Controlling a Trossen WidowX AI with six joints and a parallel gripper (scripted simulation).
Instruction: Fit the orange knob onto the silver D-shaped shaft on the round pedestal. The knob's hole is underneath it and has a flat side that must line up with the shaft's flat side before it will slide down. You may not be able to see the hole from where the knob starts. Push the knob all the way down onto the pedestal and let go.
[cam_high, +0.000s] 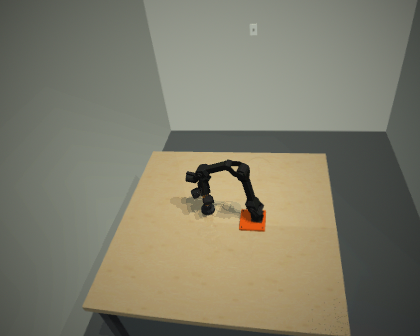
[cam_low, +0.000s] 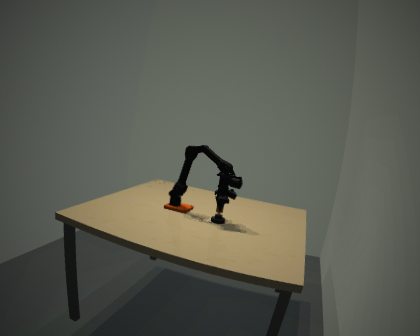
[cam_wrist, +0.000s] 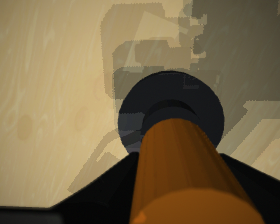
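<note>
A pale wooden table (cam_high: 215, 265) (cam_low: 150, 220) stands in a grey room. The gripper (cam_high: 207, 199) (cam_low: 219, 204) (cam_wrist: 176, 160) grips the orange knob (cam_low: 217, 210) (cam_wrist: 182, 165) directly above the round pedestal (cam_high: 208, 210) (cam_low: 218, 219) (cam_wrist: 170, 87); the orange base plate (cam_high: 245, 226) (cam_low: 186, 209) lies to one side of that pedestal. Whether knob and shaft touch, I cannot tell.

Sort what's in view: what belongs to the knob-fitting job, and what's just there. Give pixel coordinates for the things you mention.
For the job:
- orange knob (cam_wrist: 182, 160), held in the gripper
- gripper (cam_low: 220, 206) (cam_wrist: 176, 160)
- round pedestal (cam_high: 208, 210) (cam_low: 218, 220) (cam_wrist: 170, 90), below the knob
- shaft: hidden from view

Just there:
- wall outlet (cam_high: 253, 29)

Supporting the work:
- table (cam_high: 215, 270) (cam_low: 165, 227)
- orange base plate (cam_high: 245, 226) (cam_low: 186, 208)
</note>
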